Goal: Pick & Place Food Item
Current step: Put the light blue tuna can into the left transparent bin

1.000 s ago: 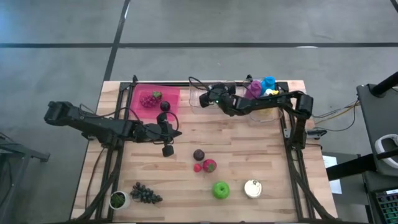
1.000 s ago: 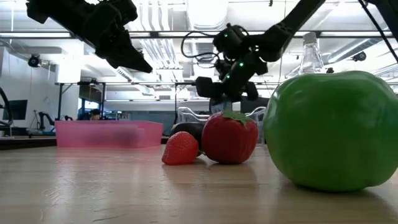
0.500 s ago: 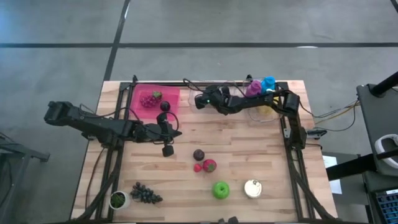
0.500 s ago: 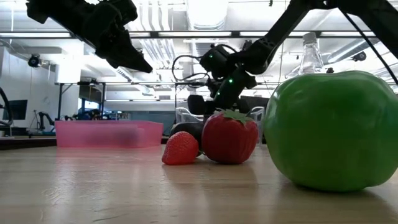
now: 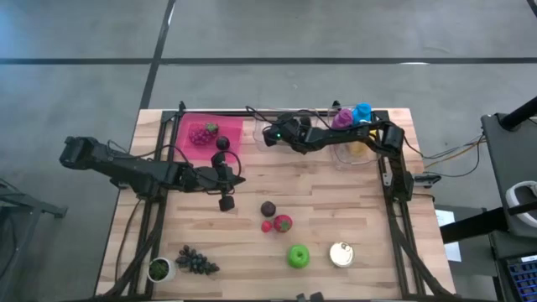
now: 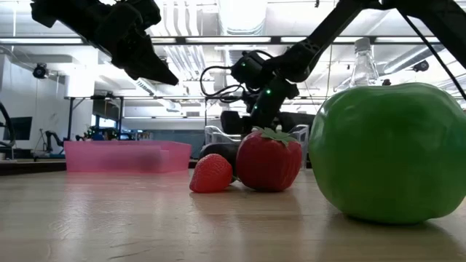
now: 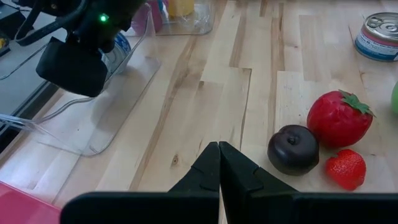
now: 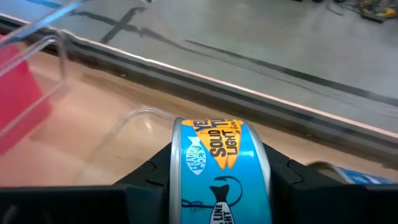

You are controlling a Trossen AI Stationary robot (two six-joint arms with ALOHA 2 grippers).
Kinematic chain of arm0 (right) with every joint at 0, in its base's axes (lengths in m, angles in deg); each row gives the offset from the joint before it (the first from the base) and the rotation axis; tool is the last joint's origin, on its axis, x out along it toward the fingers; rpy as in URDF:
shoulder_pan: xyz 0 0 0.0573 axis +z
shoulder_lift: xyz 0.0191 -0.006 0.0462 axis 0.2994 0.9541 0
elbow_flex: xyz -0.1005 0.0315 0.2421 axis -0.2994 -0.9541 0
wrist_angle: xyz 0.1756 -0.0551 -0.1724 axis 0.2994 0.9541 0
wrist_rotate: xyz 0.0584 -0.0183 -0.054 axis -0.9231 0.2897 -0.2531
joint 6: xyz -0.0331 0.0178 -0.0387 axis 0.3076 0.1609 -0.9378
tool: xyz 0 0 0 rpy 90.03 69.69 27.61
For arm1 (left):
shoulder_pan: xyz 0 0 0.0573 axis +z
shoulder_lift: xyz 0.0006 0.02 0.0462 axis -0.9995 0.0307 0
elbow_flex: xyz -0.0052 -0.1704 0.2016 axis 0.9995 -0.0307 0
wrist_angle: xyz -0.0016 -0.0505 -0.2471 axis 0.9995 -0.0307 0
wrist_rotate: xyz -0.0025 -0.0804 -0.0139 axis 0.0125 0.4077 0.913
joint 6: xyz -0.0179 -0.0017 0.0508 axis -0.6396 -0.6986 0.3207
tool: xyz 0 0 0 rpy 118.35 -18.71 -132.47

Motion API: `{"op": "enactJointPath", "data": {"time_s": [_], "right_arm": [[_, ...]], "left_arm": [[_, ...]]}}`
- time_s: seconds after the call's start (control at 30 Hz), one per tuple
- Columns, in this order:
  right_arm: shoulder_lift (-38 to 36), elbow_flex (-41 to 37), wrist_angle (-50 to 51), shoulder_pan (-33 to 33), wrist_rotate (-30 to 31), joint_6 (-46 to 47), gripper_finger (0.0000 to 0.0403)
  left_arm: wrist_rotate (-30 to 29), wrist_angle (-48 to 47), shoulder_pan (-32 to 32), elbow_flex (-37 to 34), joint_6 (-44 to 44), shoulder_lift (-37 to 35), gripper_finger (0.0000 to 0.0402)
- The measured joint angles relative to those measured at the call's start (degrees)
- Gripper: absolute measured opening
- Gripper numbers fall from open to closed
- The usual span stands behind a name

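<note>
My right gripper (image 5: 270, 134) is at the table's far middle, above a clear plastic tray (image 5: 262, 134), and is shut on a blue tuna can (image 8: 219, 149). The left wrist view shows that can (image 7: 122, 46) low over the clear tray (image 7: 115, 102). A pink tray (image 5: 210, 134) with fruit lies just left of it. My left gripper (image 5: 240, 179) hangs shut and empty above the table's middle left, its fingertips (image 7: 219, 149) short of a dark plum (image 7: 293, 148) and two strawberries (image 7: 339, 118). My right gripper pinches the can between its two fingers, one on the rimmed end (image 8: 178, 163) and one on the opposite end (image 8: 266, 167). The can lies on its side with the label facing up. It is lifted clear, slanting down over the clear tray.
The plum (image 5: 268, 208) and the strawberries (image 5: 281, 223) lie mid-table. Near the front edge are a green apple (image 5: 298, 256), a silver tin (image 5: 340, 253), dark grapes (image 5: 195, 262) and a small potted plant (image 5: 159, 269). A clear bin with coloured toys (image 5: 357, 124) stands at the far right.
My right gripper has carried the can toward the table's left edge and down, tipping its fingers lower over the clear tray. It has stayed shut on the can.
</note>
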Motion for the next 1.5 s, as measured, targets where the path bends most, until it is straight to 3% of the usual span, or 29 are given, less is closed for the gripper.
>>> {"op": "enactJointPath", "data": {"time_s": [0.3,1.5], "right_arm": [[-0.09,-0.02,1.05,-0.25,2.66,2.84,0.0124],[-0.28,0.06,3.6,-0.25,2.66,2.62,0.0265]], "left_arm": [[0.0,-0.02,0.0,0.0,-0.02,0.0,0.0001],[0.02,-0.02,0.07,0.0,-3.39,0.0,0.0001]]}}
